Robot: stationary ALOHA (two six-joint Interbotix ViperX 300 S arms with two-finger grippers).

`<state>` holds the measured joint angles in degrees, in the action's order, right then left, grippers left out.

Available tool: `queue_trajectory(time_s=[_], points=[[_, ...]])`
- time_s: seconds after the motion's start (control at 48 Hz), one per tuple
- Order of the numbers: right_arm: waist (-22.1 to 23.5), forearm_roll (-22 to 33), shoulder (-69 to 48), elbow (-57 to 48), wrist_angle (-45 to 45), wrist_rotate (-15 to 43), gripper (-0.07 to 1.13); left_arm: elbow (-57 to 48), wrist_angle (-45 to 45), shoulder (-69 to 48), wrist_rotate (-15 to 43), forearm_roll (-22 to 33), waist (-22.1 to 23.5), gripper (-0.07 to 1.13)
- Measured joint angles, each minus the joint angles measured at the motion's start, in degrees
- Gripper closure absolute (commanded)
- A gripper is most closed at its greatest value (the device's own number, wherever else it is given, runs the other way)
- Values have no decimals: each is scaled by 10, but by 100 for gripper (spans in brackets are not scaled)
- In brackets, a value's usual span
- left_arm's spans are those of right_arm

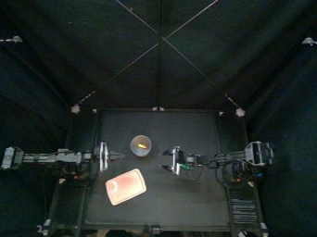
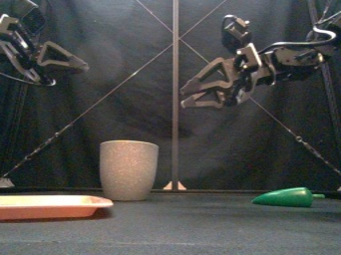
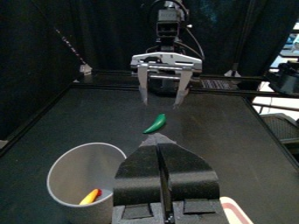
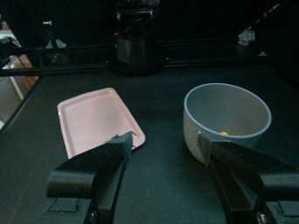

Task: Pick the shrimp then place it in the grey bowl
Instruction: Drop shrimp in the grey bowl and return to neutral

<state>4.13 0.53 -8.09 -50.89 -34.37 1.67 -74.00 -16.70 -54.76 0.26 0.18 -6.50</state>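
In the grey cup (image 3: 73, 166), orange toy (image 3: 90, 196)

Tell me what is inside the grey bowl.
A small yellow-and-red toy lies at the bottom of the grey bowl. The bowl's rim hides part of it, so I cannot tell its shape.

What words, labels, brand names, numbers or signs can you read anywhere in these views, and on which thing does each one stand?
No text can be read in any view.
Grey cup: plain speckled wall, no print.
Pink tray: bare, no label.
Green toy: no marking.
Orange toy inside the cup: too small to show any mark.
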Motion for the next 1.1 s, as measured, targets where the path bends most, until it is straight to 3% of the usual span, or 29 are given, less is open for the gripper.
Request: queue_trajectory(time_s=[0.271, 1.104], points=[[-33, -30, -72, -52, 0, 0, 12, 0, 0, 1, 0, -1, 1, 106], [-32, -30, -78, -67, 11, 0, 12, -1, 0, 0, 1, -2, -18, 106]])
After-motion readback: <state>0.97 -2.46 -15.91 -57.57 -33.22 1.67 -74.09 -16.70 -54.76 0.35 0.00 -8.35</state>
